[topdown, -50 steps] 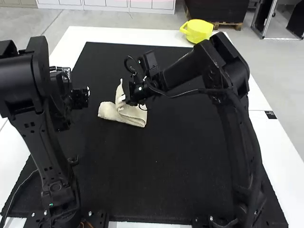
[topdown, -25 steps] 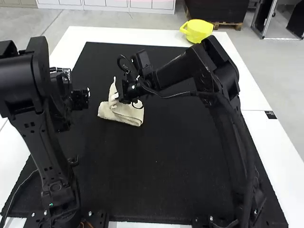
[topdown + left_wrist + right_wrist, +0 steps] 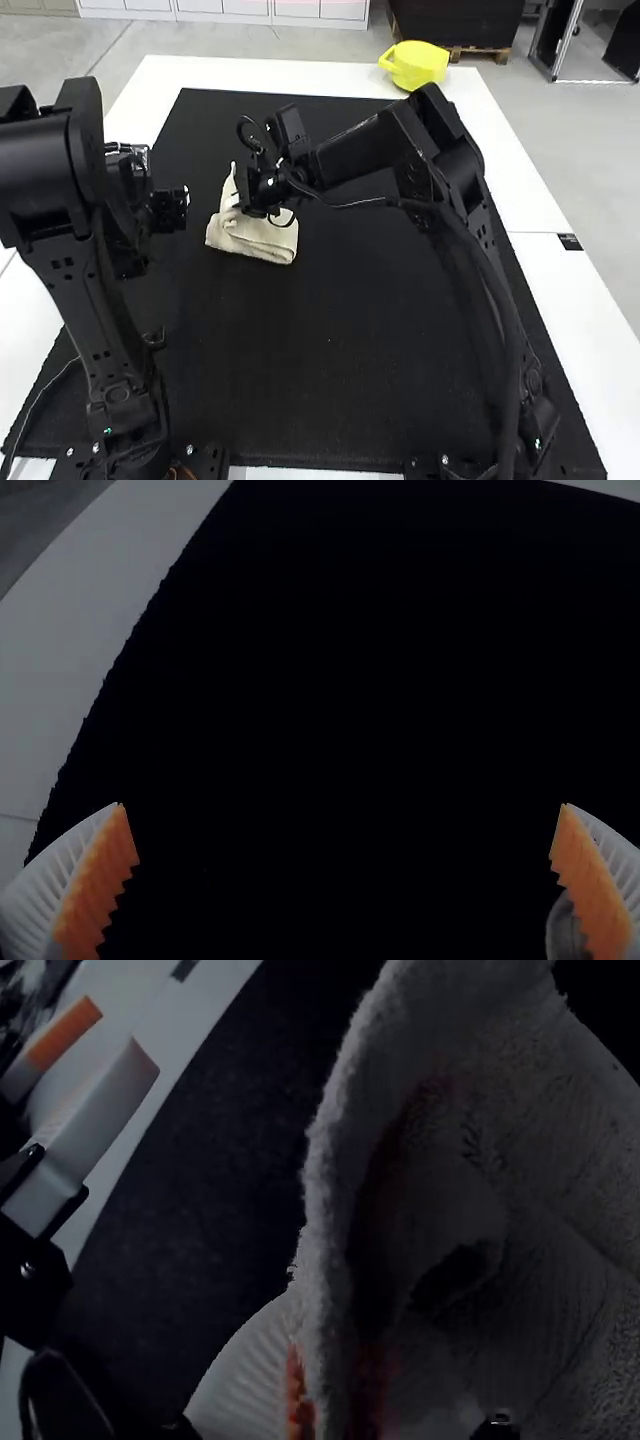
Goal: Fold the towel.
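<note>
The cream towel (image 3: 268, 240) lies folded on the black mat, left of centre, with one part raised at its far left side. At that raised part is my right gripper (image 3: 240, 202). In the right wrist view, my right gripper (image 3: 335, 1390) is shut on an edge of the towel (image 3: 570, 1150), which stands up between its orange pads. My left gripper (image 3: 178, 207) hangs to the left of the towel, apart from it. The left wrist view has my left gripper (image 3: 345, 835) open over the mat, nothing between its fingers.
The black mat (image 3: 330, 350) covers much of the white table (image 3: 590, 310). A yellow container (image 3: 415, 64) stands at the far edge. In the right wrist view, the left arm's gripper fingers (image 3: 95, 1110) are close by.
My right gripper has moved left with the towel's raised part. The towel's right end has shifted a little left as well. The left arm has kept still.
</note>
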Robot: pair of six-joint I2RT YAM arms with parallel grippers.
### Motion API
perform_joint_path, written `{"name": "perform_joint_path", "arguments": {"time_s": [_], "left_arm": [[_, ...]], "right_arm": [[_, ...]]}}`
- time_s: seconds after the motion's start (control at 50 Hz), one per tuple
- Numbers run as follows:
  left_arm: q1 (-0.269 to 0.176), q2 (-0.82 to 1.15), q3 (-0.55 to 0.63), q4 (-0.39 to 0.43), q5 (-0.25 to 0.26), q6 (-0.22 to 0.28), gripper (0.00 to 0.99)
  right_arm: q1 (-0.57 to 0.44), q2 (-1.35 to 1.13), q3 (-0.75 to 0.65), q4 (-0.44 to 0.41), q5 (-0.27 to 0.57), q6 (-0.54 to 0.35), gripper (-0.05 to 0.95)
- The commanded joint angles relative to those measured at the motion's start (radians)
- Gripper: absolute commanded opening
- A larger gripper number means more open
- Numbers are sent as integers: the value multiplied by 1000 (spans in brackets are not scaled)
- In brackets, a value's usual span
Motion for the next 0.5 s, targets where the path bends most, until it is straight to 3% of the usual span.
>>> {"name": "perform_joint_path", "arguments": {"time_s": [0.0, 0.1, 0.16, 0.28, 0.34, 0.4, 0.42, 0.48], "left_arm": [[8, -16, -5, 9, -6, -4, 969], [4, -14, -5, 9, -6, -2, 969], [4, -12, -5, 9, -8, -2, 969], [1, -12, -5, 9, -11, -2, 969], [1, -11, -6, 8, -11, -2, 969], [1, -9, -5, 9, -12, -2, 969], [1, -9, -5, 11, -12, -1, 969], [1, -8, -5, 12, -12, -1, 969]], "right_arm": [[18, 4, 44, -2, -21, 31, 385], [18, 4, 70, 0, -39, 34, 577], [13, 1, 92, 0, -50, 48, 643], [0, -25, 129, 1, -79, 57, 633], [-20, -56, 130, 1, -111, 63, 413], [-37, -84, 110, 33, -118, 69, 18], [-40, -91, 100, 47, -114, 72, -33], [-53, -114, 57, 86, -113, 77, -25]]}}
